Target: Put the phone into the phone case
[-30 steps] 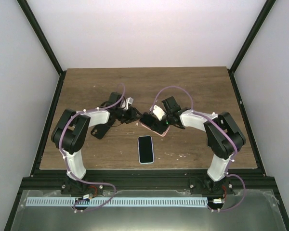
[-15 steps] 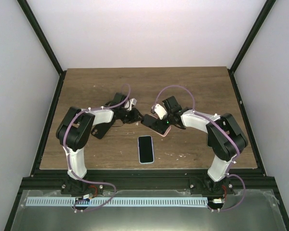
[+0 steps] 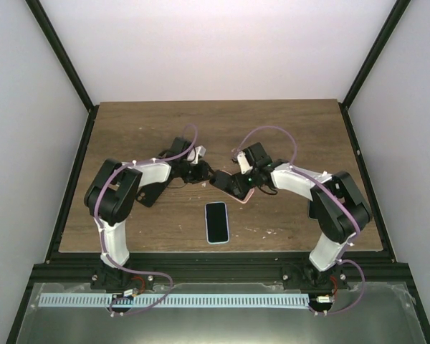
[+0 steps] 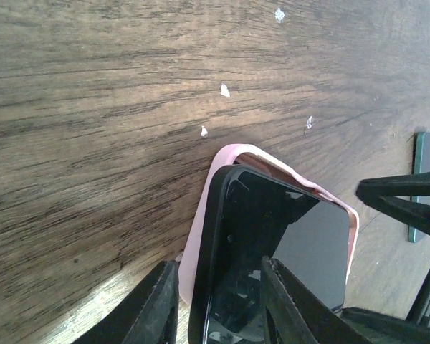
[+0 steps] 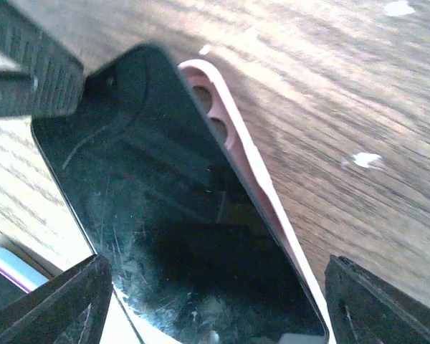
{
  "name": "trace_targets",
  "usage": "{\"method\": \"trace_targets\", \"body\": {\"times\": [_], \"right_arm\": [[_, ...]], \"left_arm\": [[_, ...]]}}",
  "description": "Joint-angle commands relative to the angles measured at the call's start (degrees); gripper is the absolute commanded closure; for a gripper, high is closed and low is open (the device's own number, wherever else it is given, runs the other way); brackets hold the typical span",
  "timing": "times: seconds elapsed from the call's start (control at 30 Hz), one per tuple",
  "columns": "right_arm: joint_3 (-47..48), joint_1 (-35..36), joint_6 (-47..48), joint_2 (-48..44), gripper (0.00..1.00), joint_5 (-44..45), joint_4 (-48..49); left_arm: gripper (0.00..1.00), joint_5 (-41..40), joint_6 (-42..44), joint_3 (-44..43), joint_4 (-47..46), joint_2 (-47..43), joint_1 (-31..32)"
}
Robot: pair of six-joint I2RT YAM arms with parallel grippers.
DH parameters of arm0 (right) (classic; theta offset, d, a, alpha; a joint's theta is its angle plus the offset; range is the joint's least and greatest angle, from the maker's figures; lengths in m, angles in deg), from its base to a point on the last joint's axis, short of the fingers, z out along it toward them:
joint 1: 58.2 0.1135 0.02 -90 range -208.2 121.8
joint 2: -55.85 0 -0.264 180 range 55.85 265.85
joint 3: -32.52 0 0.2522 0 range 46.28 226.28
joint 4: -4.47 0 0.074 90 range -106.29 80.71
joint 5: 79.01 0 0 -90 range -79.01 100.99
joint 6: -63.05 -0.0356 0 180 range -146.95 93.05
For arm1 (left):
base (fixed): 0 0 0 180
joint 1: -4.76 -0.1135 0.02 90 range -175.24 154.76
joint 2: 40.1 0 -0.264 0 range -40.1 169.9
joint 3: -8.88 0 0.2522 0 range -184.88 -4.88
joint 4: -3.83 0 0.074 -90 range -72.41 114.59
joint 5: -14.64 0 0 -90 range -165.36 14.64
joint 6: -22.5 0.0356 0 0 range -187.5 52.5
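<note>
A second phone [image 3: 216, 222] lies nearby on the table [image 3: 287, 129]. Both arms bend inward; left gripper [image 4: 218, 287] and right gripper [image 5: 215, 272] straddle the black phone [image 4: 287, 244], half-seated in its pink case [image 4: 197, 236], fingers apart, clamping unclear

Phone [image 4: 272, 236]: glossy black. Phone case [image 4: 197, 244]: pale pink. Table [image 3: 294, 129]: dark brown wood grain, scattered white flecks. Second phone [image 3: 216, 222], at 6 o'clock of the case: black screen, pale blue rim. Left arm [image 3: 115, 244] and right arm [image 3: 326, 251]: white and black links, purple cables [image 3: 261, 130].
</note>
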Motion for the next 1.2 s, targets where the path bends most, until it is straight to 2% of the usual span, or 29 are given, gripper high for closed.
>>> {"method": "trace_targets", "body": {"times": [0.0,0.17,0.3,0.43,0.53,0.67,0.8,0.97,1.17], "right_arm": [[0.15,0.22,-21.06,-4.52,0.19,4.74,-2.07],[-3.62,0.23,-38.01,-7.72,0.31,6.26,-3.51],[-10.52,0.17,-48.14,-10.89,0.36,3.47,1.98],[-15.23,0.23,-54.42,-12.51,0.43,4.08,5.48],[-16.10,0.31,-56.85,-12.07,0.43,4.35,5.80],[-17.41,0.26,-58.03,-11.90,0.44,5.24,8.00],[-16.59,0.26,-56.88,-11.45,0.49,6.10,8.31],[-15.09,0.26,-54.58,-9.81,0.56,6.38,8.63],[-15.38,0.35,-52.59,-8.81,0.60,5.89,10.46]], "left_arm": [[0.67,-0.22,1.74,-1.25,-0.59,0.71,0.22],[0.71,0.98,2.18,-2.26,-1.97,1.67,0.32],[0.72,1.08,2.86,-3.05,-1.91,2.34,0.26],[0.74,1.08,3.35,-3.13,-2.07,2.29,0.40],[0.73,0.68,3.59,-3.25,-1.50,2.42,0.41],[0.64,-1.27,4.50,-3.38,0.32,1.78,0.41],[0.64,-3.22,5.86,-3.50,2.50,1.28,0.50],[0.74,-1.80,6.09,-2.88,0.94,1.53,0.61],[0.91,0.10,5.91,-3.72,-1.51,2.90,1.01]]}}
